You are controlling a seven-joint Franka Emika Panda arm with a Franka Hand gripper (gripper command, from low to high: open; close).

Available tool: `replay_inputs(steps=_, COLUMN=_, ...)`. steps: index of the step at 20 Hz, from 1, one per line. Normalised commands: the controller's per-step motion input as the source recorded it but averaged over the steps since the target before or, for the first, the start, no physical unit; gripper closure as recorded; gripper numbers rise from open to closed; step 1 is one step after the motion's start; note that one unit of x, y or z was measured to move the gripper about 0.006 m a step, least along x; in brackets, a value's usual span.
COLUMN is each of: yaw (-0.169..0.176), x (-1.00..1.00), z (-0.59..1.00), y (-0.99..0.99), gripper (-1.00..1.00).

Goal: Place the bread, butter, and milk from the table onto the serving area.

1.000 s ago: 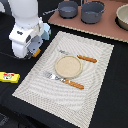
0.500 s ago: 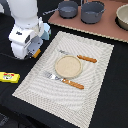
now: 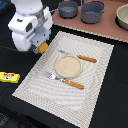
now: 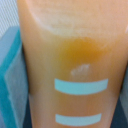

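Observation:
My gripper hangs at the far left edge of the serving area, a striped cream placemat. The bread shows as a golden-orange end right under the gripper. In the wrist view the bread fills the frame, with pale score lines across it. The jaws are closed on the loaf. The butter lies flat on the black table to the exterior view's left of the mat. The milk is not in view.
A tan plate sits mid-mat with an orange-handled knife and fork beside it. A pinkish-brown board at the back holds two grey pots and a bowl. A teal surface edges the wrist view.

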Motion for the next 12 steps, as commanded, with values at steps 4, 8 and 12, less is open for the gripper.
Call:
replay_inputs(steps=4, yaw=-0.031, x=0.92, z=0.8, y=-0.01, gripper=1.0)
replay_inputs(steps=8, yaw=-0.026, x=0.86, z=0.37, y=-0.13, gripper=1.0)
replay_inputs(steps=12, yaw=-0.017, x=0.88, z=0.21, y=-0.17, gripper=1.0)
